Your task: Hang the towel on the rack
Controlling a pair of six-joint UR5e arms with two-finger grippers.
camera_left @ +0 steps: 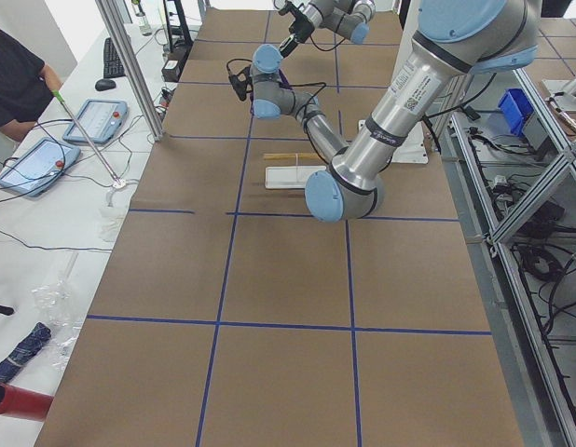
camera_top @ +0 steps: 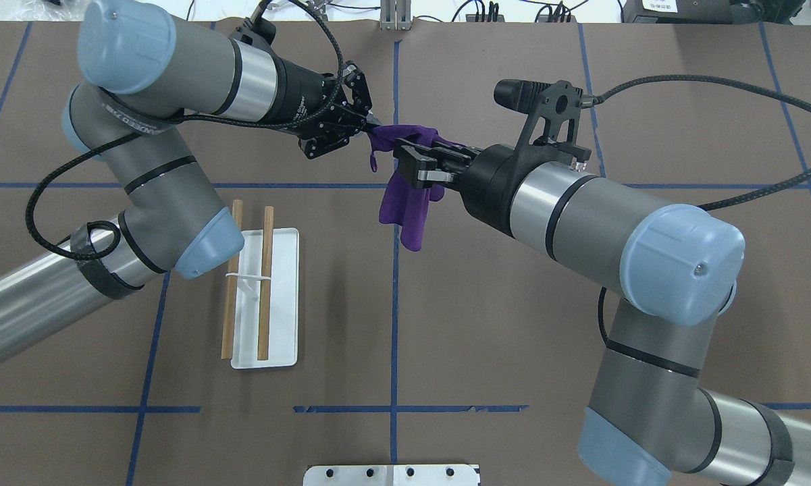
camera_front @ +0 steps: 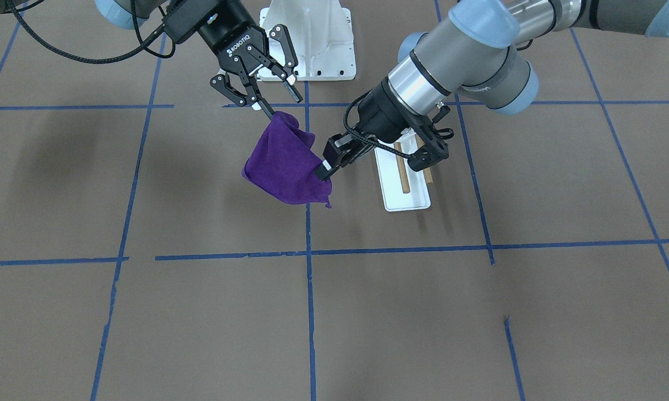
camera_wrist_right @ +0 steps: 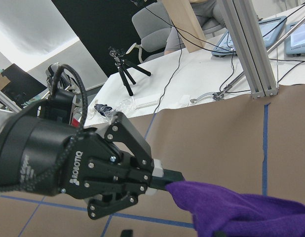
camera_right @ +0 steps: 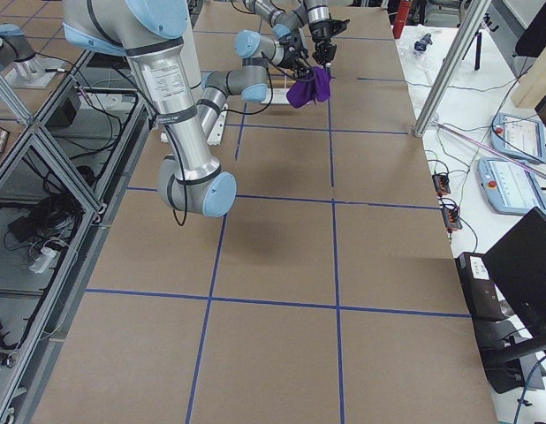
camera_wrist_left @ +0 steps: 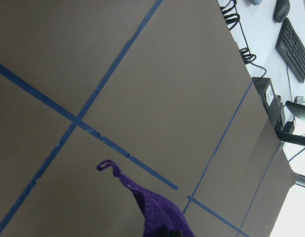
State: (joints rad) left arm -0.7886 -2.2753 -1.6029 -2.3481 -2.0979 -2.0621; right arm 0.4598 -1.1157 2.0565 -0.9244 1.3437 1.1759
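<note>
The purple towel (camera_front: 287, 161) hangs in the air between both grippers, above the table and to the side of the rack (camera_front: 404, 174). My left gripper (camera_front: 324, 171) is shut on one corner of it; the right wrist view shows that pinch (camera_wrist_right: 165, 180). My right gripper (camera_front: 281, 102) stands open, with one fingertip (camera_front: 267, 108) against the towel's upper corner and the other finger free. In the overhead view the towel (camera_top: 408, 209) droops below the right gripper (camera_top: 415, 165). Its loop tag (camera_wrist_left: 105, 165) shows in the left wrist view. The rack (camera_top: 263, 290) is bare.
The large white bolted pedestal (camera_front: 312, 39) stands at the robot's edge of the table, close behind the right gripper. My left arm's wrist (camera_top: 199, 250) hangs close to the rack's far end. Blue tape lines cross the brown table.
</note>
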